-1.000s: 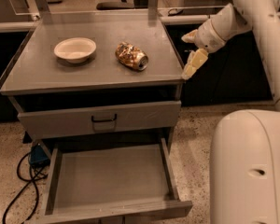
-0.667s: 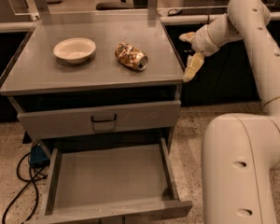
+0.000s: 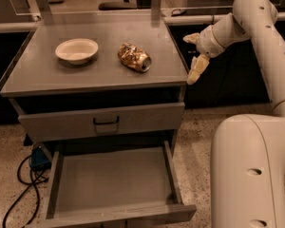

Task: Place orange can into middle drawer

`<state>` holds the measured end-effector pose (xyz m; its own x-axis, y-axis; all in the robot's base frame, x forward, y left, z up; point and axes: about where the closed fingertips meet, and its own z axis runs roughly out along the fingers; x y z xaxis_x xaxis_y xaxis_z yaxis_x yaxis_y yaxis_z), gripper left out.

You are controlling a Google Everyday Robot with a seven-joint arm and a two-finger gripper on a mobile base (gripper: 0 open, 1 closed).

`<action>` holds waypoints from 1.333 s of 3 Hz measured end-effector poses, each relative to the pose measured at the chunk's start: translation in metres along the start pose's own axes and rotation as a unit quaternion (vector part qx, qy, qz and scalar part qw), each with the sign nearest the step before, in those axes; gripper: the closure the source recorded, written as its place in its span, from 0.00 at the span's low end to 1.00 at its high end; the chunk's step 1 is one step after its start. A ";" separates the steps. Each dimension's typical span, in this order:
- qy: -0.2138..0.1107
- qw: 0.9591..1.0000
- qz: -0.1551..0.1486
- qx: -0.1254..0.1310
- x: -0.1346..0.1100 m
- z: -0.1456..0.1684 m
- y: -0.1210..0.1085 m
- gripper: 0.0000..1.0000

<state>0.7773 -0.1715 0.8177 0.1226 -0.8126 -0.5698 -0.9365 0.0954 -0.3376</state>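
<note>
The orange can (image 3: 134,57) lies on its side on the grey cabinet top (image 3: 47,75), dented, with its silver end facing front right. My gripper (image 3: 194,56) hangs open and empty just off the top's right edge, about a hand's width right of the can and not touching it. The middle drawer (image 3: 111,184) is pulled out below, and its flat grey floor is bare.
A white bowl (image 3: 76,50) sits on the cabinet top left of the can. A closed drawer front with a black handle (image 3: 106,123) lies above the open drawer. Black cables (image 3: 23,184) trail on the floor at the left. My white arm reaches in from the right.
My arm has swung a little, its upper links shifting left in view. The gripper stays beside the cabinet's right edge. The can and bowl have not moved.
</note>
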 end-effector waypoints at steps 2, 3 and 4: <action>0.008 0.999 -0.026 -0.021 -0.039 -0.027 0.006 0.00; 0.000 0.998 -0.023 -0.052 -0.038 0.007 0.014 0.00; -0.004 0.994 -0.060 -0.089 -0.081 0.053 0.014 0.00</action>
<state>0.7712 -0.0739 0.8195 0.2381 -0.8078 -0.5391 -0.9583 -0.1052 -0.2656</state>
